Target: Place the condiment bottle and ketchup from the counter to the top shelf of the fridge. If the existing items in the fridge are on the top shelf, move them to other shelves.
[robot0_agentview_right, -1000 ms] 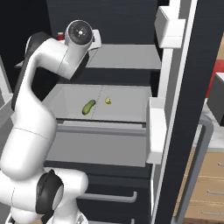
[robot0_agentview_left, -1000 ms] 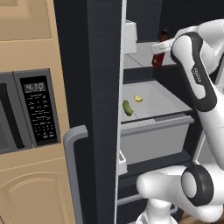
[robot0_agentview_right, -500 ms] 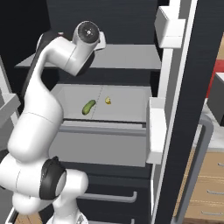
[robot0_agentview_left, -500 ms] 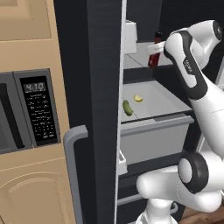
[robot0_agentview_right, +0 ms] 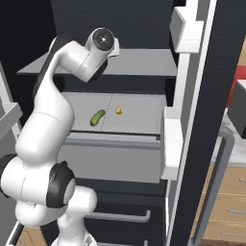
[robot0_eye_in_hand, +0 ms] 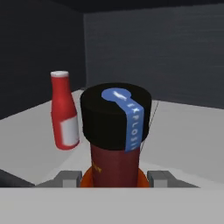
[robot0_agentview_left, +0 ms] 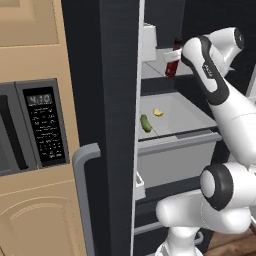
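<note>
Gripping the condiment bottle (robot0_eye_in_hand: pixel 115 144) between its fingertips (robot0_eye_in_hand: pixel 68 178), the pincer (robot0_eye_in_hand: pixel 114 178) stands narrowed around it, ketchup (robot0_eye_in_hand: pixel 64 111) nearby.

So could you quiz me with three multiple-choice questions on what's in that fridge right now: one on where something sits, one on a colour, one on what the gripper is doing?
1. Where do the green pickle and yellow wedge lie?
A. top shelf
B. the shelf below it
C. a door bin

2. What colour is the ketchup cap?
A. black
B. blue
C. white

3. What is the gripper doing?
A. holding the condiment bottle
B. hanging open with nothing in it
C. holding the pickle

Answers:
1 B, both base views show them under the top shelf.
2 C, seen in the hand view.
3 A, its fingers flank the bottle's sides.
</note>
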